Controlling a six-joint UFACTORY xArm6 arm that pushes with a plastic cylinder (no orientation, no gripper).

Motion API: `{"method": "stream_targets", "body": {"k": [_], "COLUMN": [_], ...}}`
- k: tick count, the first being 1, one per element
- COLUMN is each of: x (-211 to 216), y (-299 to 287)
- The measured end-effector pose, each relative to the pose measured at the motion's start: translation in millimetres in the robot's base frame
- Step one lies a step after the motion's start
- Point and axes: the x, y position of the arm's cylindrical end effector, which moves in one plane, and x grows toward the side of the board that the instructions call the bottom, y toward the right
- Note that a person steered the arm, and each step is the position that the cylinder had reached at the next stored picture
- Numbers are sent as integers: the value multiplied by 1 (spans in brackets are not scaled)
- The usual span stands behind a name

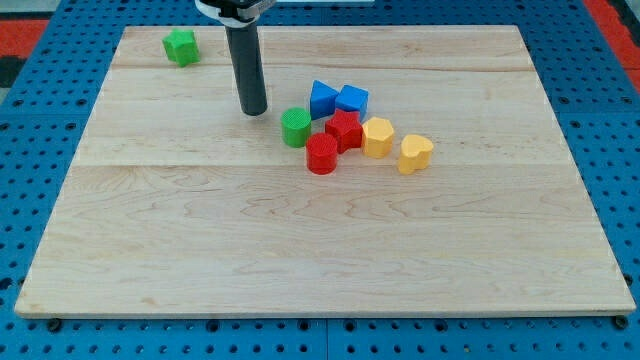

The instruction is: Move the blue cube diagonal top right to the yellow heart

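Rod tip rests on the desk, left of the blue cube; yellow heart lies lower right. No pincer shows.

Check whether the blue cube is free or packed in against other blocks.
Packed in. The blue cube touches the blue triangular block on the view's left and the red block below. My tip stands apart, left.
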Motion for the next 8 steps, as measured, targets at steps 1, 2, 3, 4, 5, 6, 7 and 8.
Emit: {"method": "stream_targets", "body": {"k": [1,2,3,4,5,6,7,8], "x": [-2,-3,-3,-3,5,8,8,8], "y": [-5,-18,-35,-55,-44,-12,16,54]}}
